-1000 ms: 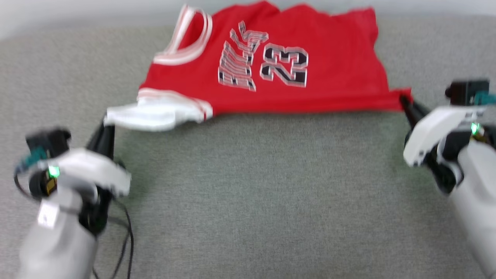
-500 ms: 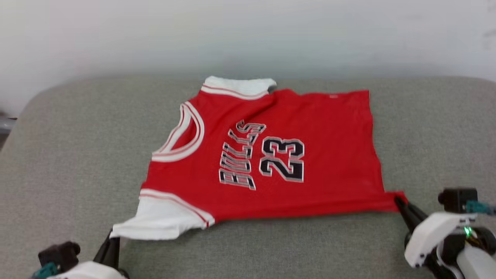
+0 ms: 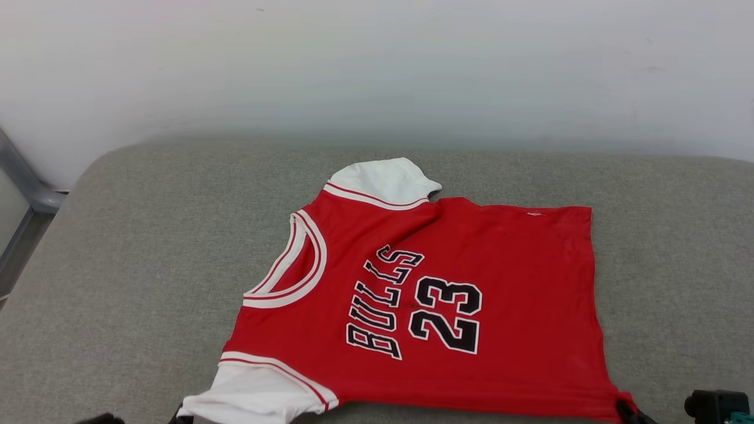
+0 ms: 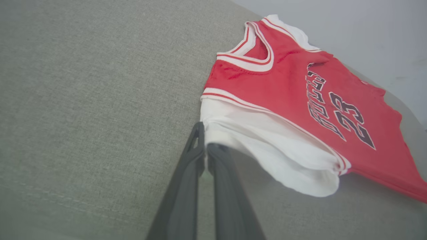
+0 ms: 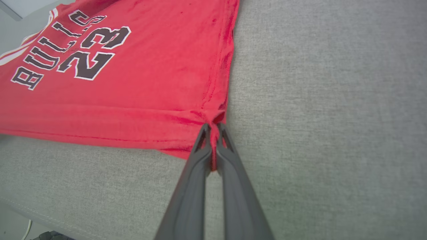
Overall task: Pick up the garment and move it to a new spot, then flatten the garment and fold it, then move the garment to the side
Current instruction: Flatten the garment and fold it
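The garment (image 3: 471, 282), a red T-shirt with white short sleeves, black lettering and the number 23, lies spread on the grey cushioned surface (image 3: 147, 235), collar to the left. In the left wrist view my left gripper (image 4: 204, 140) is shut on the edge of the near white sleeve (image 4: 267, 143). In the right wrist view my right gripper (image 5: 213, 128) is shut on the garment's (image 5: 133, 66) near hem corner, whose cloth bunches between the fingers. In the head view the right gripper (image 3: 625, 407) just shows at the bottom edge by that corner.
A pale wall (image 3: 377, 70) rises behind the surface. A grey metal frame (image 3: 23, 182) stands at the far left. Bare grey surface lies to the left (image 3: 118, 282) and to the right (image 3: 677, 265) of the garment.
The head view has tilted up, so the wall fills its top and both arms have slid out at the bottom. Both grippers keep hold of the sleeve and hem corner.
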Robot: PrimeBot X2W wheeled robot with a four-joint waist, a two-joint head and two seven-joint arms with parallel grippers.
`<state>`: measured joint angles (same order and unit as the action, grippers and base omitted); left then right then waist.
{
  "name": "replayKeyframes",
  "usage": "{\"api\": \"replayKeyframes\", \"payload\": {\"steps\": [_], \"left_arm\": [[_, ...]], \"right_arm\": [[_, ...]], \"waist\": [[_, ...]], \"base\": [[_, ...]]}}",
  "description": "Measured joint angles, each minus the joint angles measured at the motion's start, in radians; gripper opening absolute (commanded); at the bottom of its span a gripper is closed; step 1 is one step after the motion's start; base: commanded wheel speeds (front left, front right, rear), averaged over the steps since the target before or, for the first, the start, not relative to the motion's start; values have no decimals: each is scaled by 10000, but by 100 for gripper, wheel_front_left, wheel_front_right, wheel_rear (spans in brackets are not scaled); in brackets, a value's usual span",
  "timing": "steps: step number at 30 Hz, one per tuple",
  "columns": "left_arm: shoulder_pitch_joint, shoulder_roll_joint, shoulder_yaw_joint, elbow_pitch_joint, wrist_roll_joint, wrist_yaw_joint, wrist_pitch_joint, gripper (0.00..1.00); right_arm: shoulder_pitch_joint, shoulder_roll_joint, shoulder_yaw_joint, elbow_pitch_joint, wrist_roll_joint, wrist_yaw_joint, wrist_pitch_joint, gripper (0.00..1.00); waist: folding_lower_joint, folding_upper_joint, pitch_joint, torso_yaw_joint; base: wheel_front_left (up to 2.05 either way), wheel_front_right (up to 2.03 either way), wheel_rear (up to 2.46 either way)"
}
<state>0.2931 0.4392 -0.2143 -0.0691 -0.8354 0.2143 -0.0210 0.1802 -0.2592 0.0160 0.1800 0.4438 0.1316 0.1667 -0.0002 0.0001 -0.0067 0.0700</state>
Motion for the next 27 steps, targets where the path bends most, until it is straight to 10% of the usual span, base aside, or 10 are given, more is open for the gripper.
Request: {"api": "replayKeyframes", "payload": {"steps": [11,27], "left_arm": [[-1669,259,-224,-836,205,-221,537,0],[-6311,-556,-934,3626,119,-1994,518,0]], "right_arm": [[-427,828,-995,-2366,-1183,-2,1668,0],[-3885,543,-263,35,-1459,-6,1858,0]], "waist": [[2,0,394,-183],[4,0,2247,-314]], "base": [[0,0,0],[0,0,0]]}}
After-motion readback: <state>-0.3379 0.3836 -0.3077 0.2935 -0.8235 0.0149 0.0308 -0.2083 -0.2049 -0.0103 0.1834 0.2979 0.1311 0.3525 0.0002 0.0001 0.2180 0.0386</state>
